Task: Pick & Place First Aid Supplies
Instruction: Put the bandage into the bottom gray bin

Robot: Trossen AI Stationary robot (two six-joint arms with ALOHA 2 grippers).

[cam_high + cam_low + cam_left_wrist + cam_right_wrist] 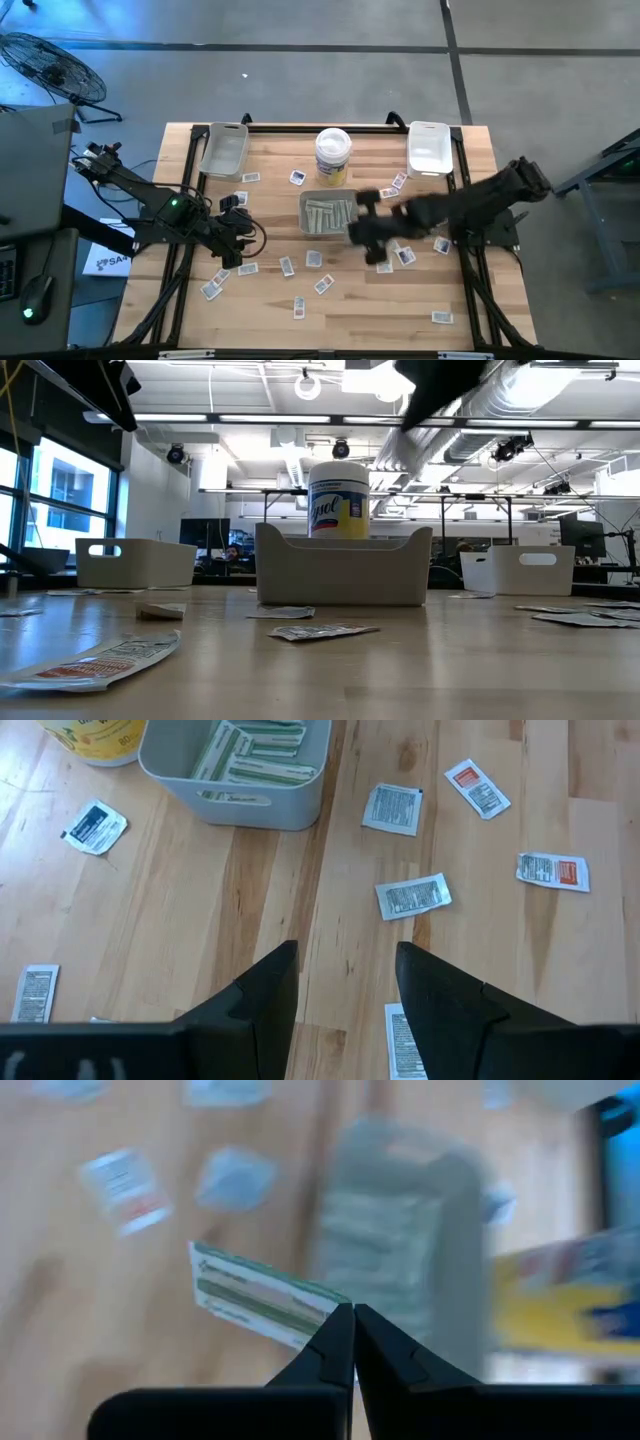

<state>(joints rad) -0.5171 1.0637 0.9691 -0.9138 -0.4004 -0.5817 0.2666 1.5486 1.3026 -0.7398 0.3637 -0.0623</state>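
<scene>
The first aid supplies are small flat packets scattered over the wooden table [340, 310], such as a white square [412, 895] and a red-printed one [552, 870]. Several long pale strips lie in the grey middle tray [328, 214], also seen in the left wrist view [235, 795]. My right gripper [353, 1312] hovers by this tray's right side [358, 228], shut on a green-striped strip packet [260, 1302]. My left gripper [345, 985] stands open above bare wood left of the tray [243, 235], with nothing between its fingers. My right gripper pinches one end of the strip packet [322, 1312] between its two fingertips. The fingers slant down from the table's right side. The packet juts sideways from the fingertips, lifted clear of the table.
A tall white tub with a yellow label [333, 155] stands just behind the middle tray. A grey tray [224, 150] sits at the far left and a white tray [429, 147] at the far right. Loose packets lie around both grippers; the near middle has bare wood.
</scene>
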